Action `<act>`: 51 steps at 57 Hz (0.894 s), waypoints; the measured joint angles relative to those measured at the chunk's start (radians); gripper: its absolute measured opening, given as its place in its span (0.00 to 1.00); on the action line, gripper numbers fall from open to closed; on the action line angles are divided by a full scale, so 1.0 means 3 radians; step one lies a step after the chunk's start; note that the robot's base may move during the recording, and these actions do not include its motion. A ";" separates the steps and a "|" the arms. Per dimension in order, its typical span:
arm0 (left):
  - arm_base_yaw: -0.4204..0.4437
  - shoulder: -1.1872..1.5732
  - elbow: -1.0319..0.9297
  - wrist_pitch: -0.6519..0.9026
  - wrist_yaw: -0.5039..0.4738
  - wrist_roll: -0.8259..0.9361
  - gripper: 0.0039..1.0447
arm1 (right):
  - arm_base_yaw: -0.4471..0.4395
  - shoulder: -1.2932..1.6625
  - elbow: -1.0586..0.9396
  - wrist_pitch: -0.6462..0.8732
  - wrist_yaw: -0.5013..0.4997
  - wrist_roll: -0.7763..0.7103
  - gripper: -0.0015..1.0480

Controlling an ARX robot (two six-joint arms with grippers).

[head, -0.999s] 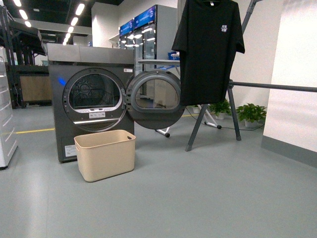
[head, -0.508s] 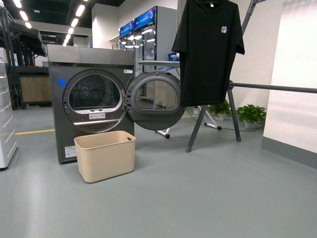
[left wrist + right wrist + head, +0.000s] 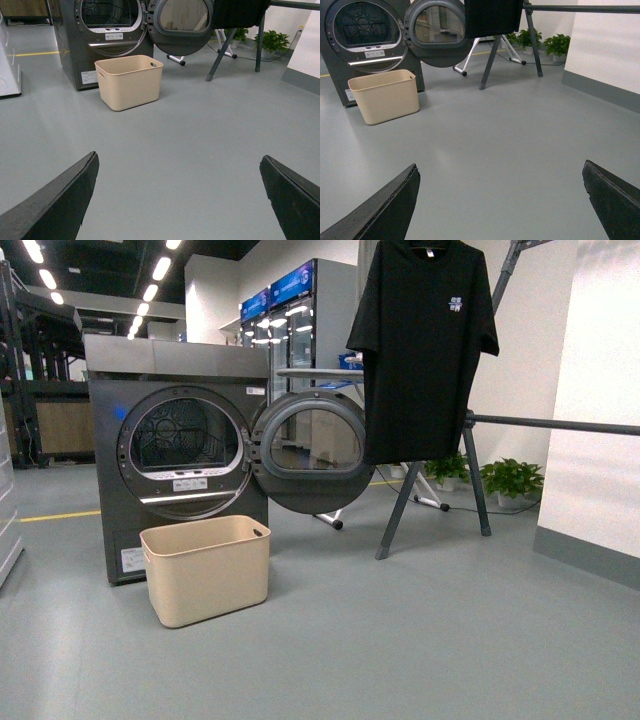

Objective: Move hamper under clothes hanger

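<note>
The beige rectangular plastic hamper [image 3: 205, 570] is parked on the grey floor [image 3: 400, 640] right in front of the dark grey metal dryer [image 3: 105, 470]. Well off to its right the dark grey metal clothes hanger [image 3: 560, 424] is set up, a black cloth T-shirt [image 3: 420, 350] hung at its left end, potted green plants [image 3: 510, 478] tucked behind.

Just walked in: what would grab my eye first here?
A dark grey dryer stands at the left with its round door swung open, a beige hamper on the floor just in front. To the right, a black T-shirt hangs at the clothes hanger.
</note>
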 joint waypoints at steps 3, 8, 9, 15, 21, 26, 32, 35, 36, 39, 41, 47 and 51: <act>0.0000 0.0000 0.0000 0.0000 0.0000 0.0000 0.94 | 0.0000 0.0000 0.0000 0.0000 0.0000 0.0000 0.92; 0.0000 0.0003 0.0000 0.0000 0.0000 0.0000 0.94 | 0.0000 0.0000 0.0000 -0.0001 0.0000 0.0000 0.92; 0.0000 0.0001 0.0000 0.0000 0.0001 0.0000 0.94 | 0.0000 0.0000 0.0000 0.0000 0.0000 0.0000 0.92; 0.0000 0.0001 0.0000 -0.0001 0.0004 0.0000 0.94 | 0.0000 0.0000 0.0000 -0.0001 0.0004 0.0000 0.92; 0.0000 -0.0001 0.0000 0.0000 0.0001 0.0000 0.94 | 0.0000 0.0000 0.0000 0.0000 -0.0001 0.0000 0.92; 0.0000 -0.0001 0.0000 0.0000 0.0001 0.0000 0.94 | 0.0000 0.0000 0.0000 0.0000 0.0000 0.0000 0.92; 0.0000 0.0000 0.0000 0.0000 0.0003 0.0000 0.94 | 0.0000 0.0000 0.0000 0.0000 0.0001 0.0000 0.92; 0.0000 0.0001 0.0000 0.0000 0.0000 0.0000 0.94 | 0.0000 0.0000 0.0000 0.0000 -0.0001 0.0000 0.92; 0.0000 0.0001 0.0000 0.0000 0.0001 0.0000 0.94 | 0.0000 0.0000 0.0000 0.0000 -0.0005 0.0000 0.92; 0.0000 0.0000 0.0000 0.0000 0.0001 0.0000 0.94 | 0.0000 0.0000 0.0000 0.0000 -0.0001 0.0000 0.92; 0.0000 0.0003 0.0000 -0.0001 0.0008 -0.0001 0.94 | 0.0000 0.0000 0.0000 -0.0001 0.0003 0.0000 0.92; 0.0000 0.0001 0.0000 -0.0001 -0.0010 0.0000 0.94 | 0.0000 0.0000 0.0000 0.0000 -0.0013 -0.0001 0.92; 0.0000 0.0003 0.0000 -0.0001 0.0008 0.0001 0.94 | 0.0000 0.0001 -0.0001 -0.0003 0.0009 0.0001 0.92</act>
